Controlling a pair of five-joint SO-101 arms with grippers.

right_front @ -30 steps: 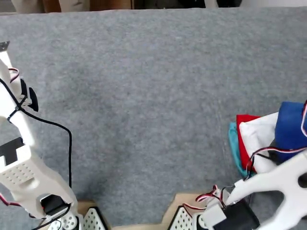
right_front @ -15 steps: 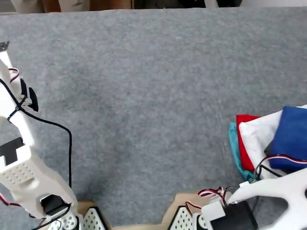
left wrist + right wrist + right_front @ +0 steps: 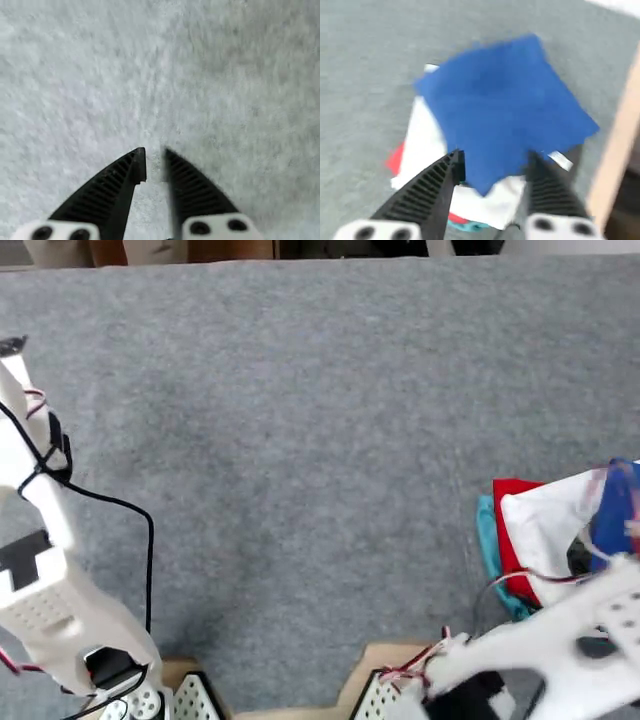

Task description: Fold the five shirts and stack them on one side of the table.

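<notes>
Your stack [image 3: 540, 530] sits at the table's [image 3: 300, 440] 3 to 4 o'clock edge, which is the one side the task asks for. The blue shirt [image 3: 505, 110] lies folded on top, skewed a little so a corner overhangs. Under it are the white shirt [image 3: 425, 135], the red shirt [image 3: 512, 530] and the teal shirt [image 3: 487, 550], each peeking out toward 9 o'clock. You can count four colours. A dark patch at the blue shirt's edge may be the fifth, but you cannot tell.

Your right gripper [image 3: 492, 170] is moving fast, well above the pile, with its jaws spread wide and nothing between them. That fits a shirt already let go, not one being carried.

Your left gripper [image 3: 155, 162] is parked at 9 o'clock, well apart from the shirts, over bare grey felt. Its jaws are drawn almost together with only a thin gap, and they hold nothing. It looks kept out of the way so the right arm [image 3: 560, 640] has room.

The task looks close to done, though you may want the blue shirt squared up.
</notes>
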